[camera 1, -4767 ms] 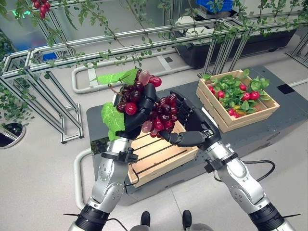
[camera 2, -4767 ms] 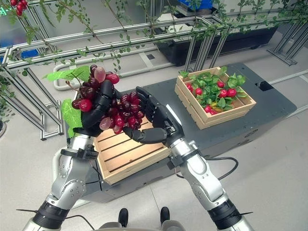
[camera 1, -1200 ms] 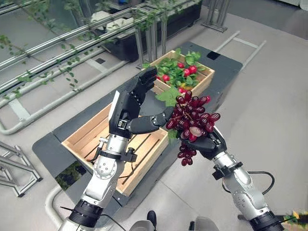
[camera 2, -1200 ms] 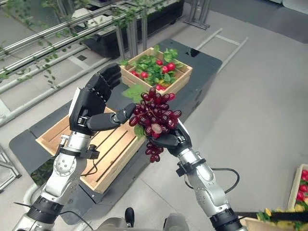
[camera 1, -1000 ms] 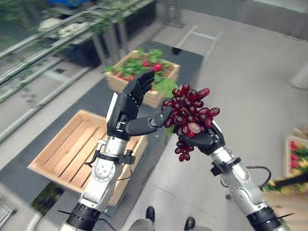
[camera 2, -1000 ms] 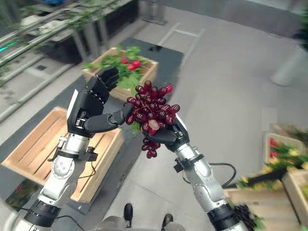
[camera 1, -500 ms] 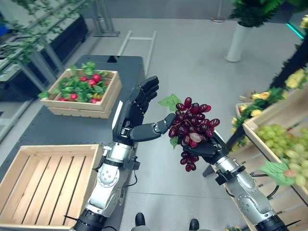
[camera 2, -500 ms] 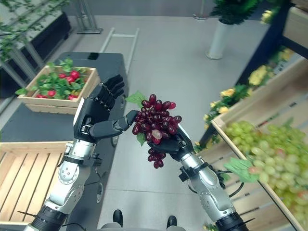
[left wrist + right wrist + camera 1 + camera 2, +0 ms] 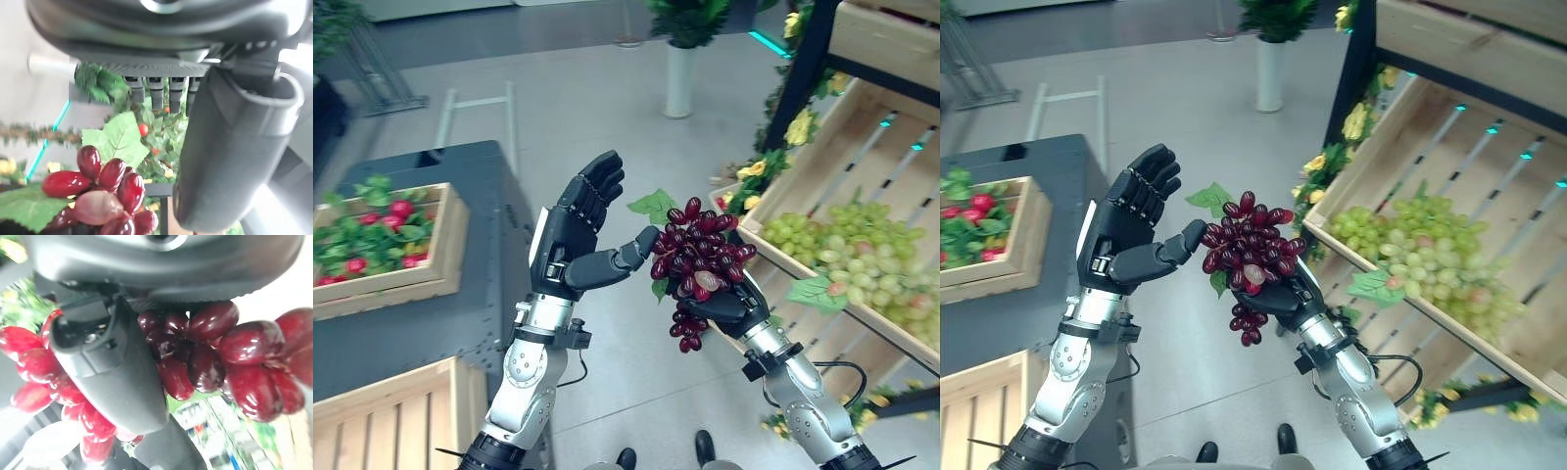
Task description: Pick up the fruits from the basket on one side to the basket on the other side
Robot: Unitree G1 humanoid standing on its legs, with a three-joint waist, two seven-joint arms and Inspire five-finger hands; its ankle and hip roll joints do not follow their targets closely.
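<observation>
Red grapes (image 9: 698, 257) | clutched in right hand (image 9: 729, 305) | left hand (image 9: 576, 227) spread beside

Red grapes (image 9: 697, 257) hide right hand's (image 9: 729, 305) fingers

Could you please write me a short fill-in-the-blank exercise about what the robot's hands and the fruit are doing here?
1. The bunch of red grapes is held in the robot's ____ hand.
2. The left hand has its fingers ____.
3. The slanted wooden crate holds ____ grapes.

Missing words: right; open; green
</observation>
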